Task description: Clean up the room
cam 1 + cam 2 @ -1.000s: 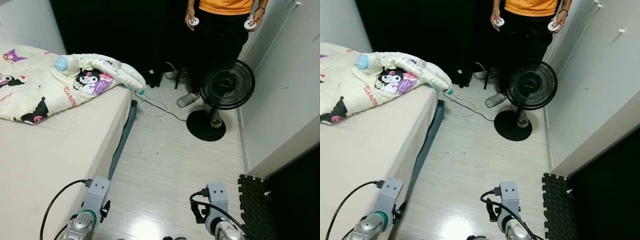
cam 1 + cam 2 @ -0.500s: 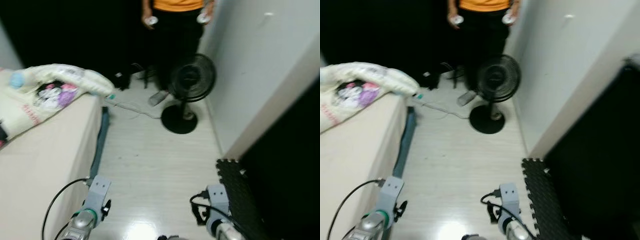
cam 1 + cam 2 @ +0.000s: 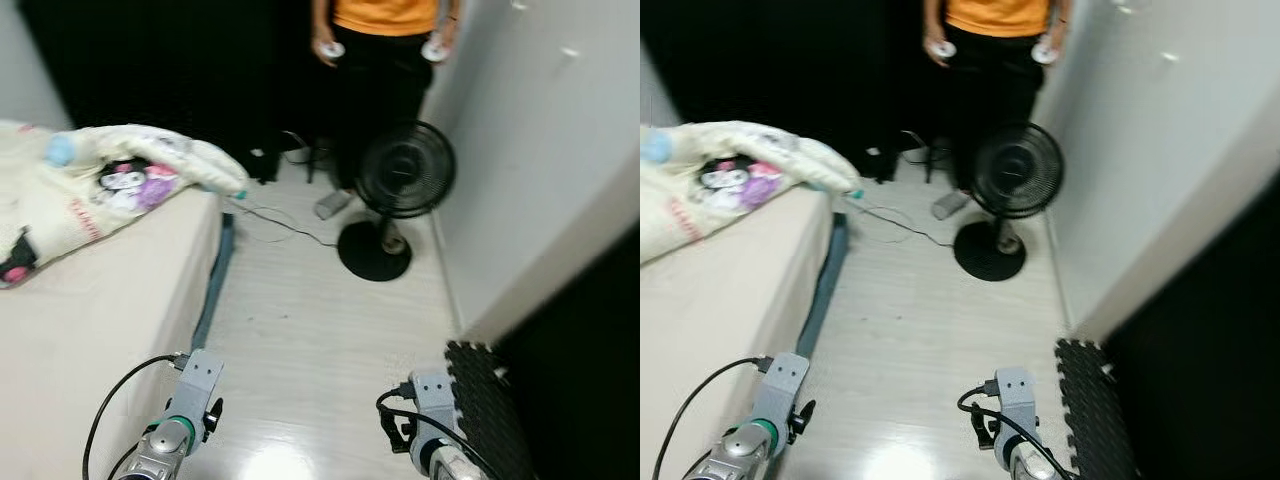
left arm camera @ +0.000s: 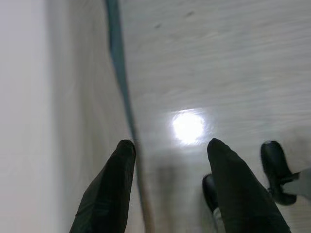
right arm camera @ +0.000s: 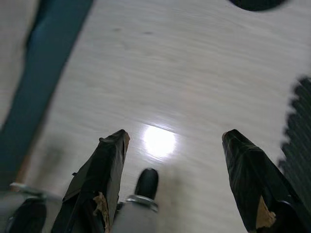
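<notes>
A bedroom with a pale wooden floor: a bed stood on the left, carrying a rumpled cartoon-print comforter at its far end. At the far side a black standing fan stood by the right wall, a thin cable trailed across the floor beside it, and a person stood behind. The left gripper and right gripper hung low over the near floor, each with fingers spread apart and holding nothing.

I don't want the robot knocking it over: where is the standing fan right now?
In the left eye view the black standing fan stands on the pale floor ahead and right of centre, by the white wall, just before the person.
</notes>
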